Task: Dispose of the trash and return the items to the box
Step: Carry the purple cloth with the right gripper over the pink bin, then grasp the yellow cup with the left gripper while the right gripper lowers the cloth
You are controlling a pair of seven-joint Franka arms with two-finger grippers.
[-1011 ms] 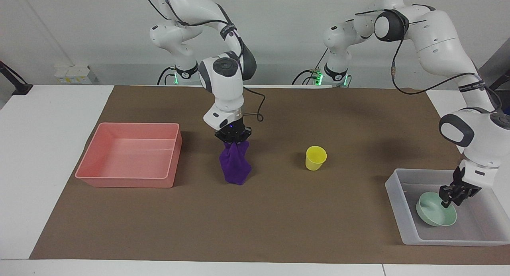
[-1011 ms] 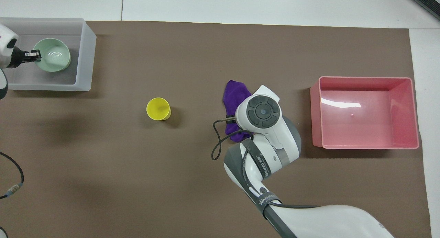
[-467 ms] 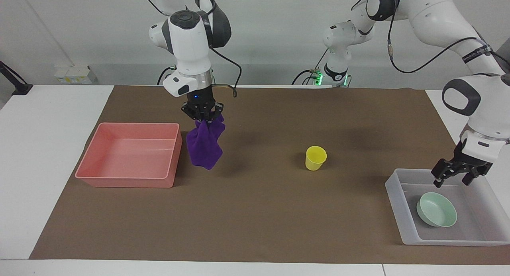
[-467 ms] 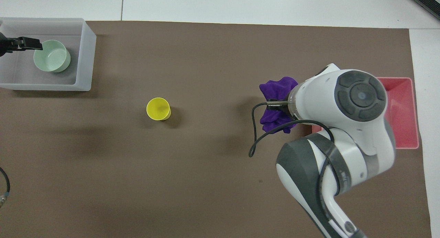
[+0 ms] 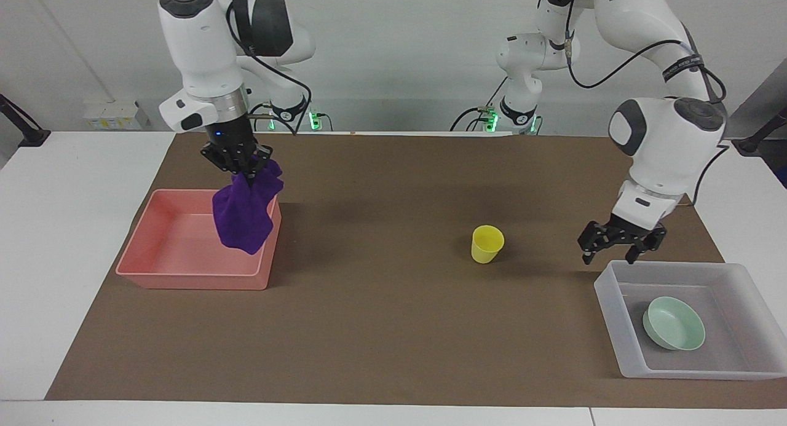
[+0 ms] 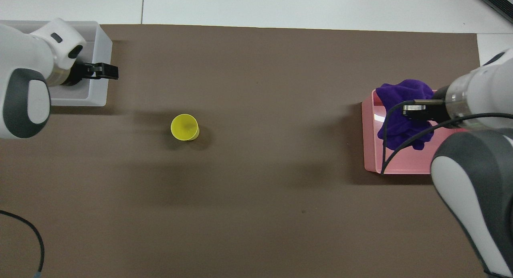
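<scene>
My right gripper (image 5: 245,168) is shut on the deep-purple rag (image 5: 243,214) and holds it in the air over the pink tray's (image 5: 184,278) end toward the middle of the table. The rag (image 6: 402,117) hangs down, its lower end over the tray's (image 6: 370,157) inside. The mint-green bowl (image 5: 673,323) lies in the translucent box (image 5: 695,370). My left gripper (image 5: 618,244) is open and empty, raised over the box's (image 6: 102,89) wall on the cup's side. The yellow cup (image 5: 487,243) stands upright on the mat between box and tray. In the overhead view my left arm hides the bowl.
A brown mat (image 5: 381,327) covers the table. The cup (image 6: 184,127) stands alone on it, nearer to the box than to the pink tray. My right arm's big links hang over the pink tray's end of the table.
My right gripper has lifted the rag from mid-table and carried it over the pink tray. My left gripper has let go of the bowl, risen out of the box and moved toward the cup.
</scene>
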